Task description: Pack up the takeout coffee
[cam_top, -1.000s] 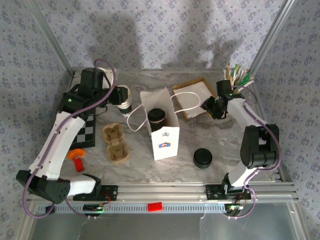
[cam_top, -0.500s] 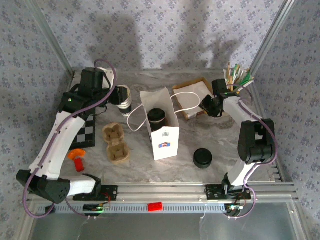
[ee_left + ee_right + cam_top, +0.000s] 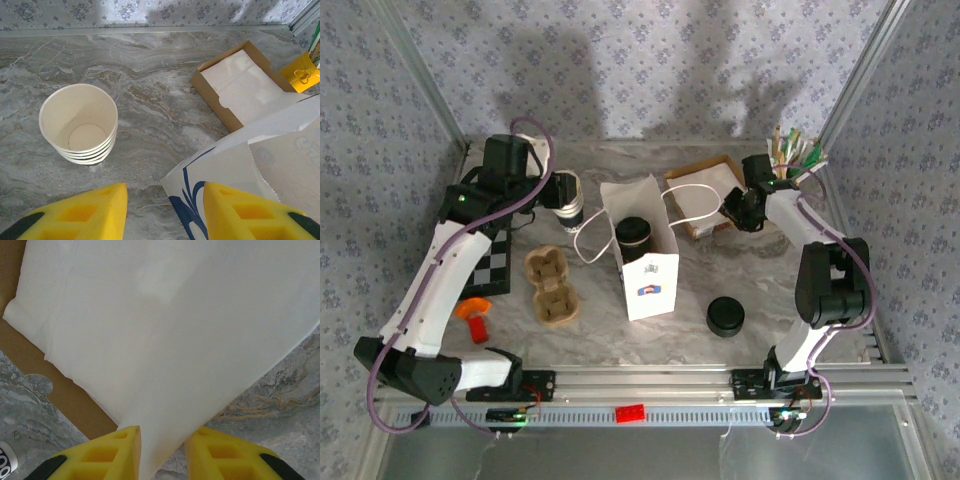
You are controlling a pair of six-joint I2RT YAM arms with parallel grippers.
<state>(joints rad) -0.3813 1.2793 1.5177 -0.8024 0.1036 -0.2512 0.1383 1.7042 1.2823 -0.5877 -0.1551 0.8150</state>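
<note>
The takeout coffee, a cream paper cup with a round black plastic lid [image 3: 633, 235], stands upright inside the open white paper bag [image 3: 655, 272] in the middle of the grey marble table [image 3: 770, 290]. Cup and bag sit where they were a second ago. The brown pulp two-cup tray [image 3: 550, 288] lies on the table just left of the bag, also unmoved.

What has changed is my right arm. My right claw [image 3: 162, 434] has slid a little toward the back-left, over the brown cardboard box [image 3: 692, 172], and its yellow fingers have drawn in. It is now clenched on the corner of a white paper napkin [image 3: 165, 330], which fans out from between the fingers across the box and past its edge above the marble.

My left claw [image 3: 165, 200] has barely shifted. It is released, its fingers wide apart, and hovers near the stack of lidless cream paper cups [image 3: 80, 125], which stands upright on the table left of the bag.

The low stack of black lids [image 3: 725, 316] rests near the bag's front right.

The bag's front carries a small blue-and-red mark [image 3: 649, 290] and its side has blue curved lines [image 3: 192, 200]. I can read no words in either.
</note>
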